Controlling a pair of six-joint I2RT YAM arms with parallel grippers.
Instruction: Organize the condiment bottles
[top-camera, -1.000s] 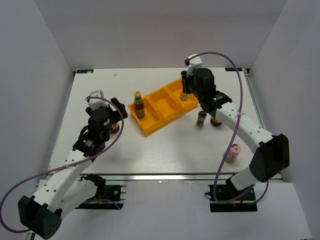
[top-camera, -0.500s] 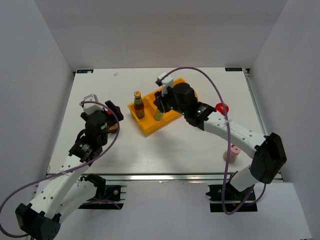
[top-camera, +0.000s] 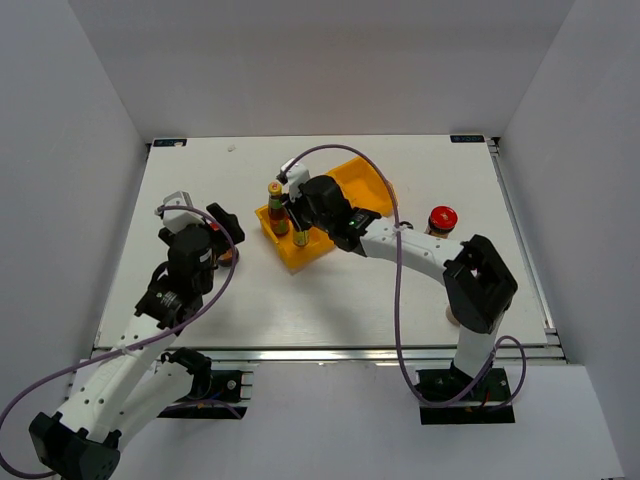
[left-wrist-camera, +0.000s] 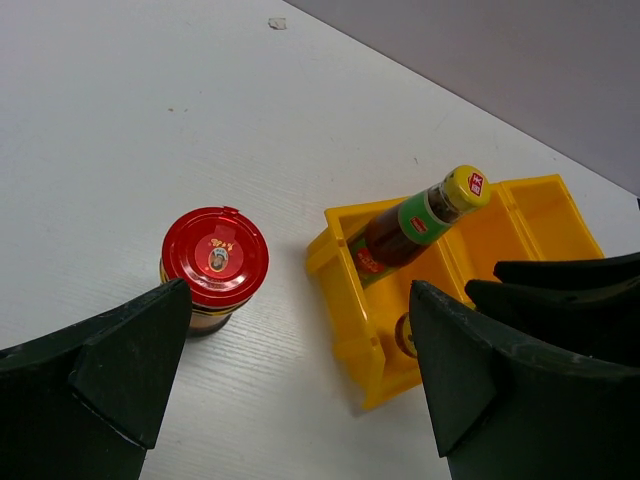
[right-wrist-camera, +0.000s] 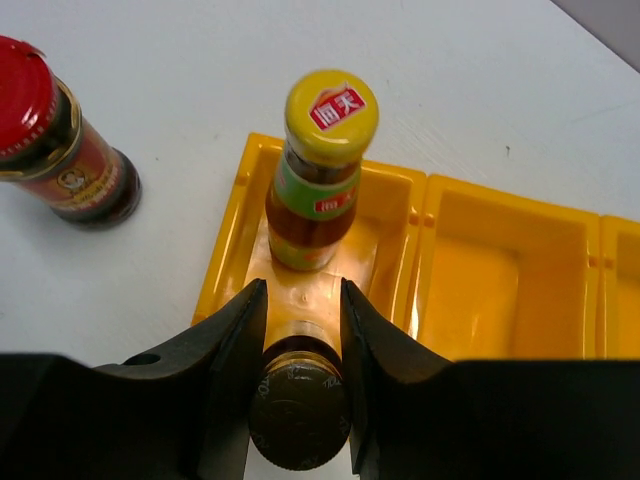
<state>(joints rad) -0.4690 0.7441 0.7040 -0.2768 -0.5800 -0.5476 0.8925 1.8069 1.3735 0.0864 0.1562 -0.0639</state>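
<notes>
My right gripper (right-wrist-camera: 300, 310) is closed tight on the neck of a slim bottle (right-wrist-camera: 298, 420), one finger on each side just under its dark-looking cap, so it hangs upright and cannot swing. Directly ahead of those fingers, very close to the held bottle, stands the sauce bottle (right-wrist-camera: 320, 170) with the yellow cap and green neck band, upright in the end compartment of the yellow tray (right-wrist-camera: 420, 215). I judge I hold the slim one here to set it in that same compartment beside its taller neighbour. Whether its base touches the floor I cannot tell. The other compartments run off to my right. Beyond the tray's wall, ahead and to the left, a red-lidded jar (right-wrist-camera: 60, 150) stands on the table (right-wrist-camera: 500, 60).

My left gripper (left-wrist-camera: 300, 300) is spread as wide as it goes and holds nothing. That same jar sits just inside my left finger, upright and apart from both pads. I judge the wide spread suits its broad body for taking it next. The tray lies ahead and to the right of these jaws.
</notes>
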